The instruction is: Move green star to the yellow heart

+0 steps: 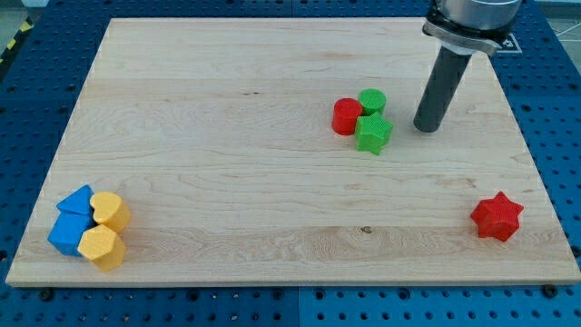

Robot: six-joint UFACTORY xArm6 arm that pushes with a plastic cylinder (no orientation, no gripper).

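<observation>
The green star [373, 133] lies right of the board's middle, touching a red round block [346, 117] on its left and a green round block [372, 102] above it. The yellow heart [112, 211] sits far away at the view's lower left, in a cluster with other blocks. My tip [427, 128] rests on the board a short way to the right of the green star, with a small gap between them.
Around the yellow heart are a blue block [79, 201], a second blue block [66, 233] and a yellow hexagon block [102, 247]. A red star [497, 216] lies near the board's lower right corner. The wooden board [227, 136] ends on a blue perforated table.
</observation>
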